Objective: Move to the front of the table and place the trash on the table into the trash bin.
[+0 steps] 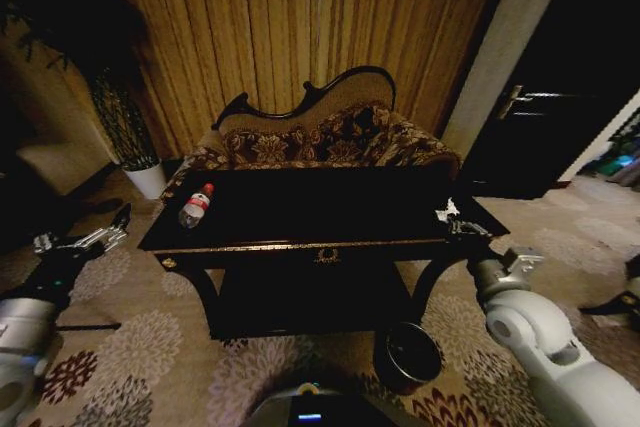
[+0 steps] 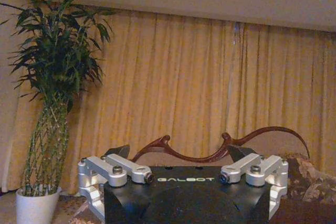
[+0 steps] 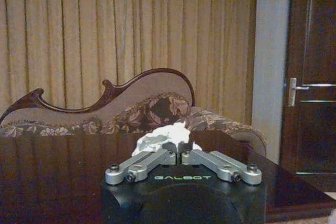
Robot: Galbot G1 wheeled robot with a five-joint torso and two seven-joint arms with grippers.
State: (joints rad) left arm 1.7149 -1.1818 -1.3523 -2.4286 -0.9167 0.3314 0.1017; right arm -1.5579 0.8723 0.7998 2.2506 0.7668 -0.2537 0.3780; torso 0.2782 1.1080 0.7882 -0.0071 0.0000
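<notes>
A crumpled white paper wad [image 3: 163, 136] is pinched between the closed fingers of the right gripper [image 3: 179, 154] at the glossy black gold-trimmed table's [image 1: 330, 209] 3 o'clock edge. The left gripper [image 1: 112, 229] is held spread open off the 9 o'clock end. A clear red-capped plastic bottle [image 1: 196, 205] lies near 10 o'clock. The dark round bin [image 1: 408, 355] stands at 5 o'clock.

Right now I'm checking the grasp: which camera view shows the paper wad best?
The right wrist view: the paper wad sits pinched in the right gripper. The head view shows it as a white speck.

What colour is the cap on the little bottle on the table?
Red. The bottle lies on the table's left end, cap pointing away from the robot; the head view shows it best.
</notes>
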